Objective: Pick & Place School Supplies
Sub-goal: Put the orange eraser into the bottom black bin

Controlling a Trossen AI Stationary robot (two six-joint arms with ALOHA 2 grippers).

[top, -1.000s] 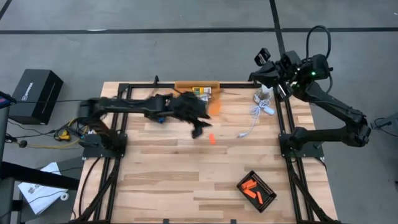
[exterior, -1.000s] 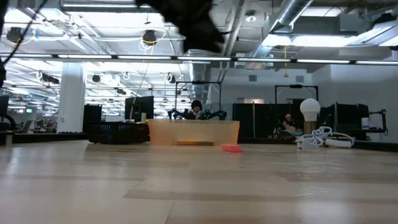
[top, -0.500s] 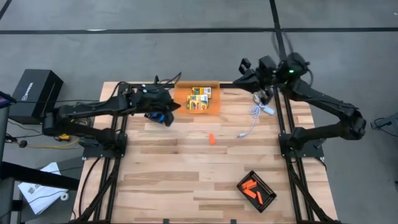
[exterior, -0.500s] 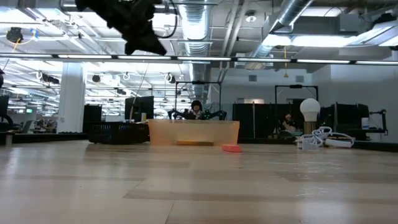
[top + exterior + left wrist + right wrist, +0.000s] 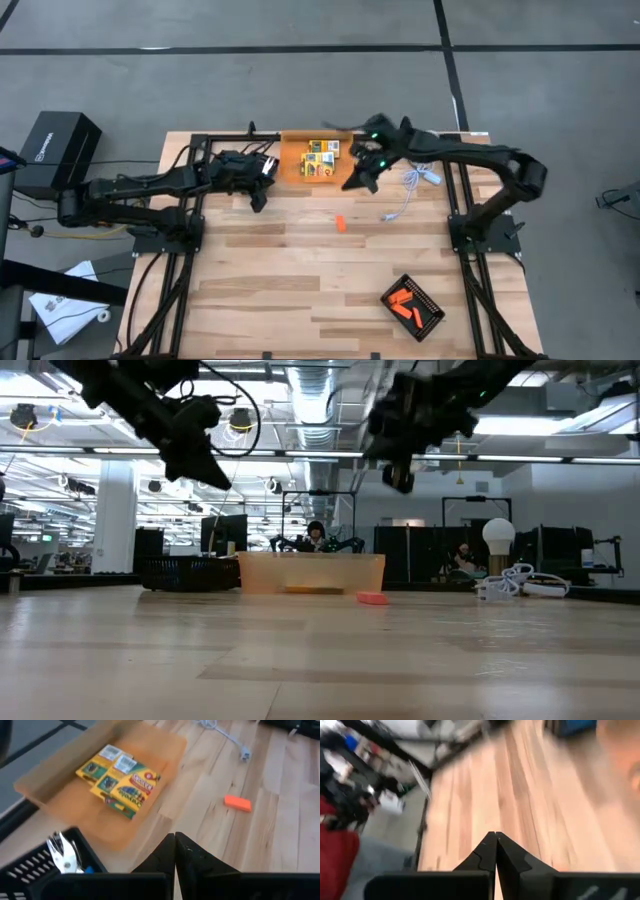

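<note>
Orange translucent tray (image 5: pixel 300 172) holds yellow-and-green crayon boxes (image 5: pixel 320 158), gathered. My left gripper (image 5: pixel 256 203) pinched together, empty; right gripper (image 5: pixel 352 184) likewise, above tray edge.

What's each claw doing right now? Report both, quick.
Left claw: closed, holding nothing, raised beside the orange tray.
Right claw: closed, holding nothing, raised over the table at the tray's other side.

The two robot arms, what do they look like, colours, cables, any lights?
Both arms are dark, jointed links. The left gripper and right gripper end in slim black pointed fingers. Black cables loop along the left arm; small green lights glow on the right wrist.
</note>
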